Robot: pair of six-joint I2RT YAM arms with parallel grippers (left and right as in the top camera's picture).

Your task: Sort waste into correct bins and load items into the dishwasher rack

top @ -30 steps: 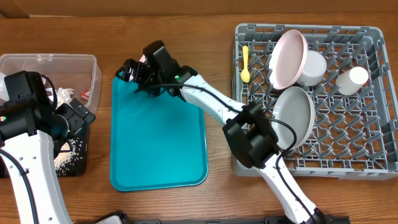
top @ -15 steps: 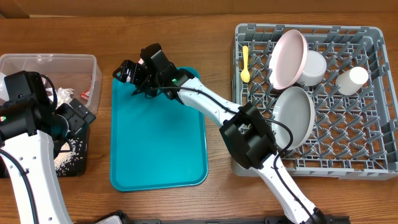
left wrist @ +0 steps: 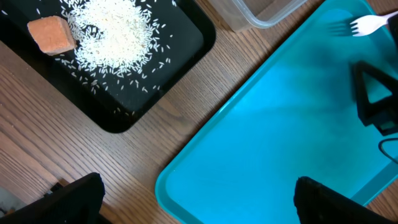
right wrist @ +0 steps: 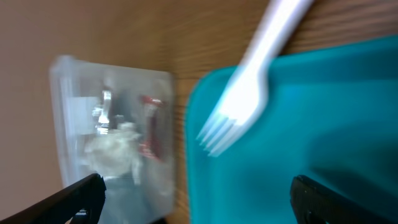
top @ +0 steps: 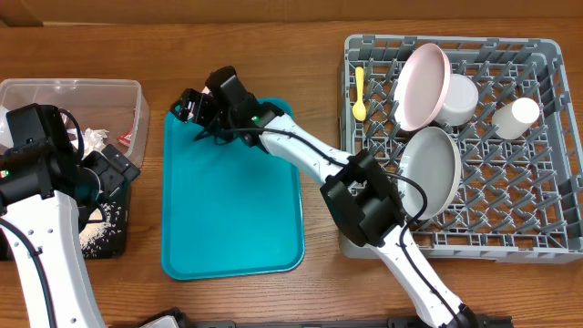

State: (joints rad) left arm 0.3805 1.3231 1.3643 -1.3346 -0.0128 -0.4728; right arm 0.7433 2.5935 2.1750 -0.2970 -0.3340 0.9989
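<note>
Fork point(right wrist: 245, 93): tines lay on teal tray point(right wrist: 323, 143), handle past its edge.
Right gripper point(top: 194, 107): jaws stood wide, empty, just by the fork, upper left of overhead frame.
Left gripper point(left wrist: 199, 202): jaws wide, empty.

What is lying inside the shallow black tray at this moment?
Loose white rice in a heap and one orange food cube beside it lie in the black tray. From overhead the left arm covers most of it, so the rest stays hidden.

Right arm point(top: 305, 155) is seen stretched far leftward with right gripper point(top: 193, 107) spread wide, while left arm point(top: 41, 223) is held bent, left gripper point(top: 111, 171) likewise spread wide.
</note>
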